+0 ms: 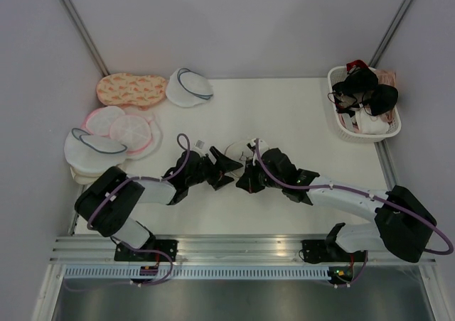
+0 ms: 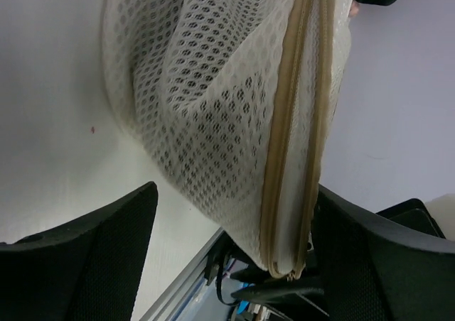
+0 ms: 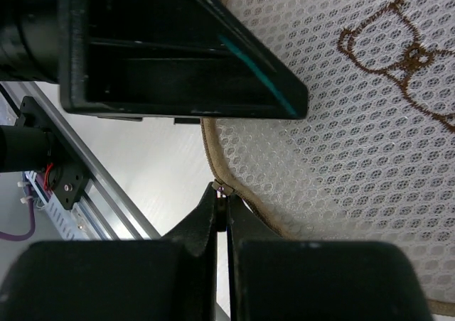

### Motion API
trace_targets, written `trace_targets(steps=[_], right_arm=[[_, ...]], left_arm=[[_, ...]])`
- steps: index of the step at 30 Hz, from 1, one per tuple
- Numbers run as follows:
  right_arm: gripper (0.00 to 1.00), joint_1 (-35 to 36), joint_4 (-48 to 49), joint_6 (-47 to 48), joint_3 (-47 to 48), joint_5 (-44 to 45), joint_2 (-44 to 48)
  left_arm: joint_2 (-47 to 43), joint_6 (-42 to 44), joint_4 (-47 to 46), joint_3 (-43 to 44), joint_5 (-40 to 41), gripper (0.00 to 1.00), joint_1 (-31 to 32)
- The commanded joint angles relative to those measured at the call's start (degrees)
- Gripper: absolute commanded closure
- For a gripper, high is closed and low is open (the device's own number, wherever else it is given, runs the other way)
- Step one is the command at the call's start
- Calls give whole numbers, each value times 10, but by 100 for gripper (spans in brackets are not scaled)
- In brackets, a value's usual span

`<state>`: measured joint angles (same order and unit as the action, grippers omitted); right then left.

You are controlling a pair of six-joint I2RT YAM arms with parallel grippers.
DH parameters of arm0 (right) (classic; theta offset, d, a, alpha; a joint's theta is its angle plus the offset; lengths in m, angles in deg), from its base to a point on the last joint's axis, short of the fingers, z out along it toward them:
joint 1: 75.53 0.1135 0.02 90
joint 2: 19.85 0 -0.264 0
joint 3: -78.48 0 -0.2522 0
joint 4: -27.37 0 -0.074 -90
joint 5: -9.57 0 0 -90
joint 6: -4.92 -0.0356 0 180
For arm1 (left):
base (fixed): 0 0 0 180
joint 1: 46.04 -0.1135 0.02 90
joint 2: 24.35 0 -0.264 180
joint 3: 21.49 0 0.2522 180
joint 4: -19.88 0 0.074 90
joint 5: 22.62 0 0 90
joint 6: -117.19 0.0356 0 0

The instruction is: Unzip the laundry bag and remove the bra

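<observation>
Tan zip rim point(image 2: 284, 158) on the white honeycomb-mesh laundry bag point(image 1: 234, 153), mid-table btwn both arms, looks shut all along, so unzipping's barely begun imo. Now the right gripper point(image 3: 226, 218) is pinched tight on the tiny metal zipper pull point(image 3: 220, 188), and the left gripper point(image 2: 236, 189) is spread wide, straddling the soft drum-shaped pouch. Can't see the bra inside, so removal's all to come.

No readable text, numbers or brand names anywhere. Only mark is a brown bra outline drawing on the mesh face of the laundry bag point(image 3: 355, 193). It is cut off at the frame edge.
</observation>
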<state>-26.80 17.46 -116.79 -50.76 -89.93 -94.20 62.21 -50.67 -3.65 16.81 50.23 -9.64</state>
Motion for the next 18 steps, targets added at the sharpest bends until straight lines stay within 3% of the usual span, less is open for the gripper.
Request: trace_targets(steps=[1, 3, 6, 7, 8, 13, 15, 18], right_arm=[[100, 0, 36, -3, 3, -23, -3], [100, 0, 29, 1, 3, -18, -2], [100, 1, 14, 10, 4, -11, 0], [100, 1, 1, 13, 7, -5, 0], [100, 1, -7, 17, 10, 4, 0], [99, 1, -85, 39, 38, 30, -11], [100, 1, -114, 54, 48, 36, -23], [100, 2, -205, 60, 82, 120, -40]], left_arm=[[37, -73, -184, -2, -6, 14, 11], [45, -66, -182, 12, 3, 21, 17], [53, -58, -168, 24, 3, 56, 18], [55, -58, -161, 24, 3, 72, 19], [55, -58, -158, 27, 4, 78, 19], [55, -27, -109, 41, -1, 96, 17], [58, 2, -90, 57, -9, 98, 14], [70, 54, -47, 89, -39, 98, 0]])
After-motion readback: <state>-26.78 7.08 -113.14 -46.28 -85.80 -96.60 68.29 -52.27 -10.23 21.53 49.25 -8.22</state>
